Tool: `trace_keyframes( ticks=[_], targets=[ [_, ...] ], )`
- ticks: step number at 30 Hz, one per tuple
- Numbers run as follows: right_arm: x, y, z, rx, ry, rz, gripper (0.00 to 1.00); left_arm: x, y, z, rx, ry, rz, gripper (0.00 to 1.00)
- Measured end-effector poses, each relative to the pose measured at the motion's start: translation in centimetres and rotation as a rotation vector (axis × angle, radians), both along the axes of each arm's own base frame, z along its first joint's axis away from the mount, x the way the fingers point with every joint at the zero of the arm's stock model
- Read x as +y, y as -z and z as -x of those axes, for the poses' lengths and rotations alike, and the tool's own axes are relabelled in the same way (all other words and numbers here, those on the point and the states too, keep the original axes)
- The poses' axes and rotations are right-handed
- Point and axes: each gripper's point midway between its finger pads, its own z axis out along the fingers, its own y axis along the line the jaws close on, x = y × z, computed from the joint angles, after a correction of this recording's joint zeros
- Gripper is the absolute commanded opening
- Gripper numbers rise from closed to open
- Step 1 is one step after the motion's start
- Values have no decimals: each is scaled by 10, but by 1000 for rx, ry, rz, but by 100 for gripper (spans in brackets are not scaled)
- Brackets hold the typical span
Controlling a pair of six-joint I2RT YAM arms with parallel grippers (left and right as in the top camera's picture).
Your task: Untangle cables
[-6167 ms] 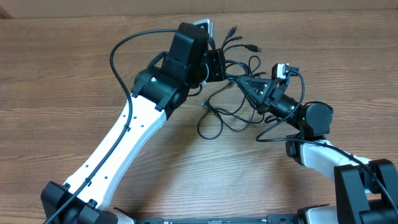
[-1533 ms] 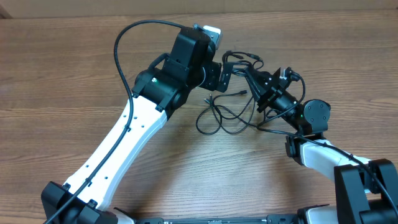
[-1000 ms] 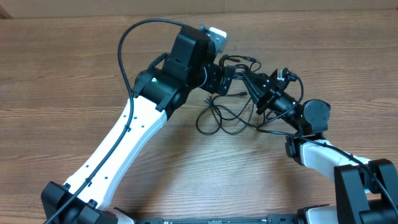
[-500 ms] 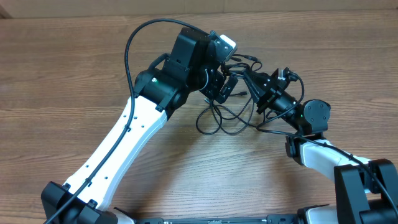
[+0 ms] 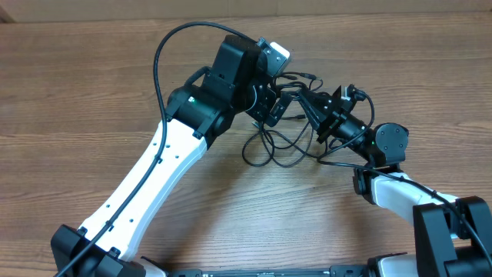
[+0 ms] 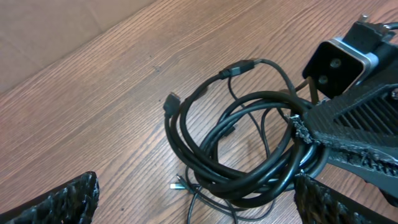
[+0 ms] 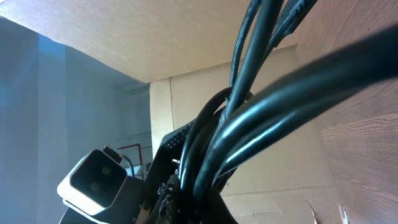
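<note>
Overhead: cables (image 6: 177,140) bunched just off table centre toward 1 o'clock, part lifted, slack loops trailing on the wood toward 6 o'clock. Right gripper (image 6: 303,132) enters from 4 o'clock and is clamped tight on the thick coil at the bunch's 3 o'clock side. Left gripper (image 6: 196,186) comes from 7 o'clock and hovers over the bunch with fingers spread wide, holding nothing. Judgement: the step is a second grasp so a strand can be drawn out against the right-hand anchor. To do it well, pick one strand, not the whole coil. The free plug end (image 6: 242,65) at 12 o'clock of the coil looks the cleanest candidate. Close on the cord just behind it and pull away from the anchor, toward 10 o'clock, slowly, watching for a loop cinching. Table (image 5: 92,92) is wood-grain, matte, bare apart from the cords. Cardboard wall (image 6: 56,31) borders the far edge. The right wrist view shows more cardboard and a blue-grey wall beyond.
</note>
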Motion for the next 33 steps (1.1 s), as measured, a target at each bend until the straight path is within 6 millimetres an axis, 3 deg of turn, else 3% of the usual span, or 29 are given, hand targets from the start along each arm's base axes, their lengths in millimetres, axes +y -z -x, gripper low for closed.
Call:
trace_keyframes(
  ticks=[33],
  targets=[
    [1, -23, 13, -143, -42, -4, 4, 13, -4, -10, -42, -68, -46, 100]
  ],
)
